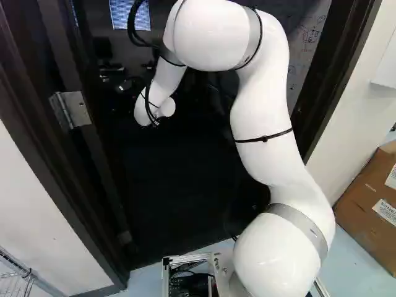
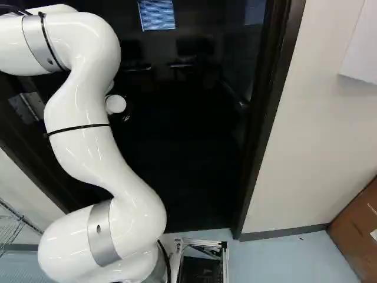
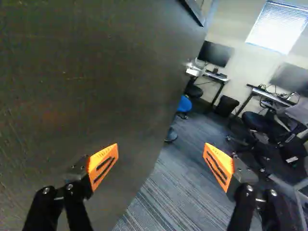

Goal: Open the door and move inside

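Nearest you, your jaws stand wide apart, with nothing gripped between their orange pads (image 3: 102,166). The open door (image 3: 86,86) lies ahead of and beside them, its dark face spread behind one pad; you cannot tell whether they touch it. Past the door's edge, striped carpet (image 3: 163,197) runs toward the monitors (image 3: 215,53) and a window with a blind (image 3: 278,26). In the left base view, you see a metal hinge (image 1: 77,109) at the left, and white labels (image 1: 385,211) on the cardboard box (image 1: 365,204) at the right.
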